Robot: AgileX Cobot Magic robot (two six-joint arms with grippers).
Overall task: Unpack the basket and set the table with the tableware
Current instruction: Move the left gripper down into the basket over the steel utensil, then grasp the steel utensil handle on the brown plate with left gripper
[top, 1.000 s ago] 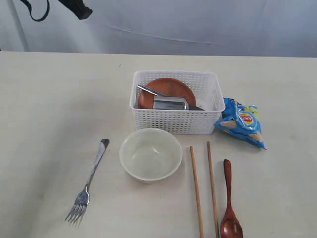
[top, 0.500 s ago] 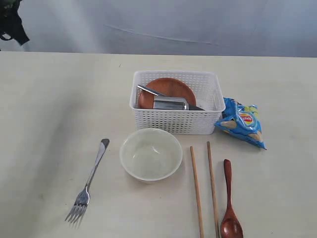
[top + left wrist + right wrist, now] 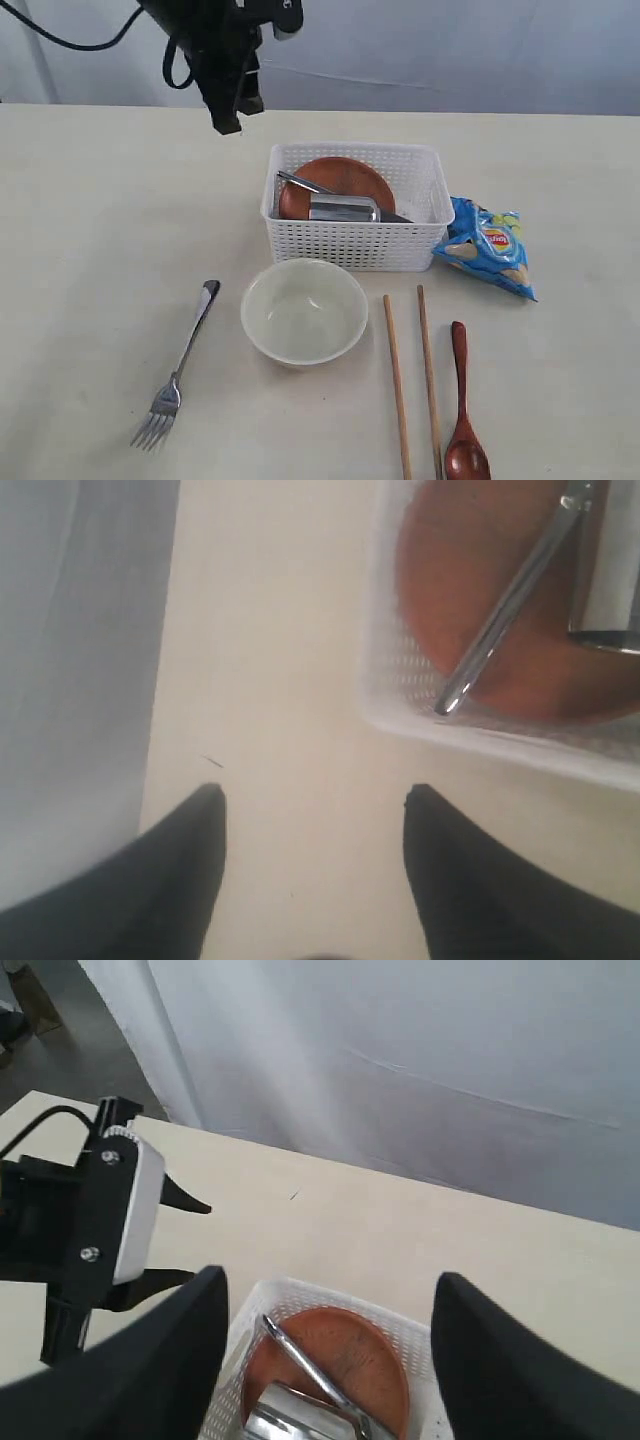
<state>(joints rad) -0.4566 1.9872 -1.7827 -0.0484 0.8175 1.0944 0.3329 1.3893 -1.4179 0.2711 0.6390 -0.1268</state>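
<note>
Exterior view: cream bowl point(image 3: 304, 310), steel fork point(image 3: 180, 362), two wooden chopsticks point(image 3: 396, 385) and dark wooden spoon point(image 3: 462, 400) already on pale worktop point(image 3: 100, 220). Left to unpack: reddish-brown round plate point(image 3: 345, 175), steel cup point(image 3: 344, 208), steel knife point(image 3: 303, 184), all in white lattice basket point(image 3: 350, 245). Basket sits just beside left end effector point(image 3: 315, 792) and below right end effector point(image 3: 325, 1290). Both are part open and empty. Knife lies diagonal across the plate, handle end toward left end effector.

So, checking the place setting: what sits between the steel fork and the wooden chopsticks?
The round cream bowl, apart from both, as the exterior view shows.
</note>
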